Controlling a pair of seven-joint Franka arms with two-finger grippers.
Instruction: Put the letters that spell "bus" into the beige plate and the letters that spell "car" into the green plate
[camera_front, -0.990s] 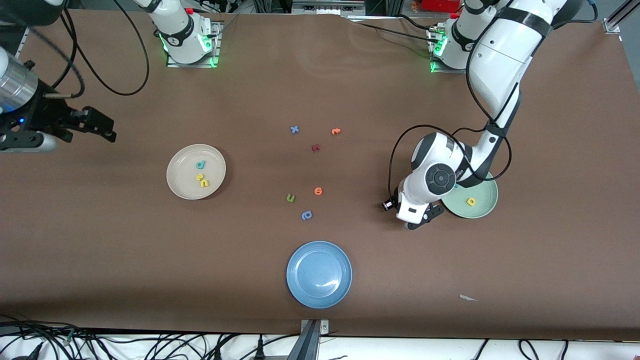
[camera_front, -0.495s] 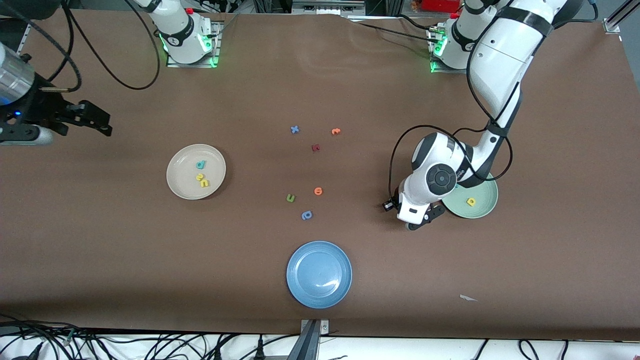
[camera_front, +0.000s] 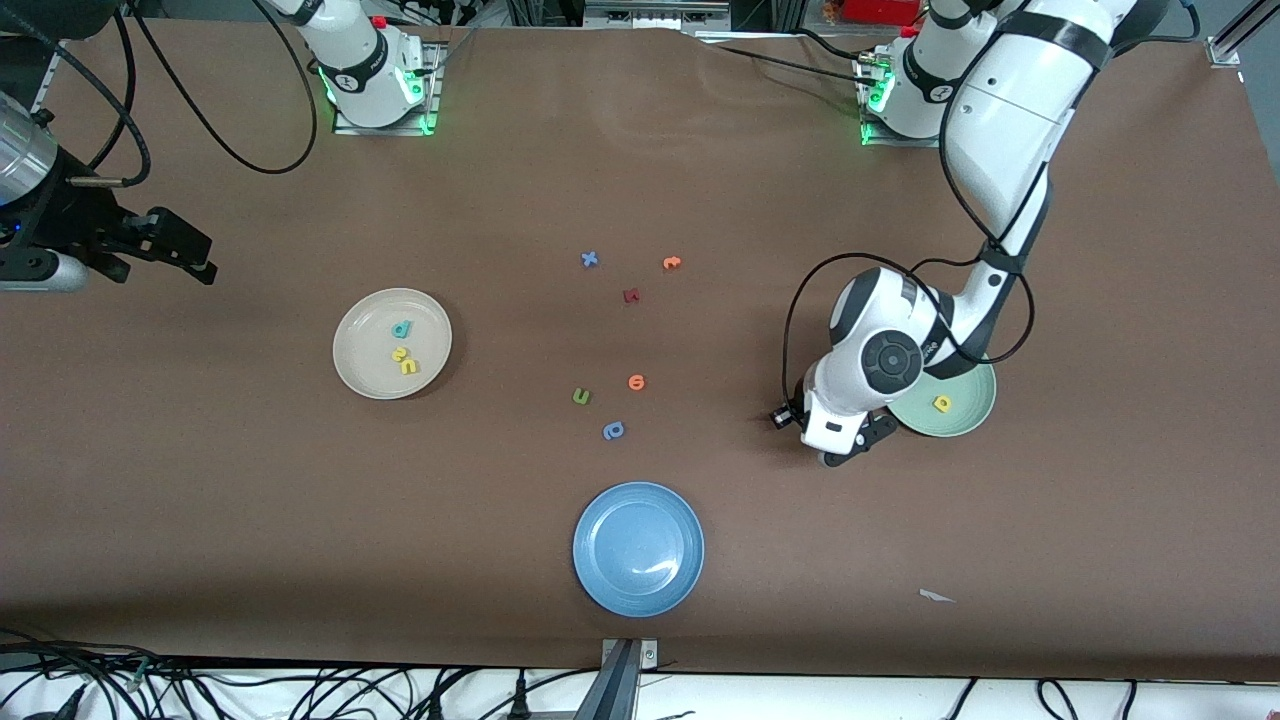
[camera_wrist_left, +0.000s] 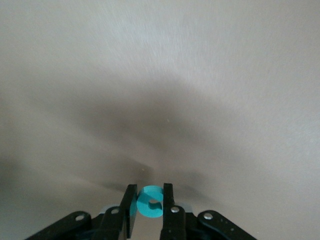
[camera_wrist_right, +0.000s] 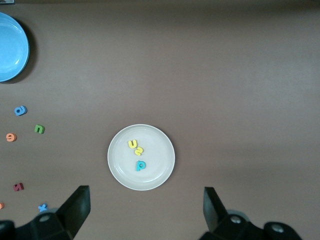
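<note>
The teal "c" (camera_wrist_left: 150, 201) is pinched between the closed fingers of the left gripper (camera_front: 850, 447), which hangs over the bench (camera_front: 900, 560) just beside the green plate (camera_front: 972, 412), at its rim toward the right arm's end. A yellow "a" (camera_front: 942, 403) lies in that plate. The thin "r" cannot be made out. Well apart from the green plate, toward the right arm's end, the beige plate (camera_front: 392, 343) holds the teal "p" (camera_front: 402, 329), yellow "u" (camera_front: 409, 366) and yellow "s" (camera_front: 399, 354). The right gripper (camera_front: 195, 255) waits wide open and empty near the beige plate.
</note>
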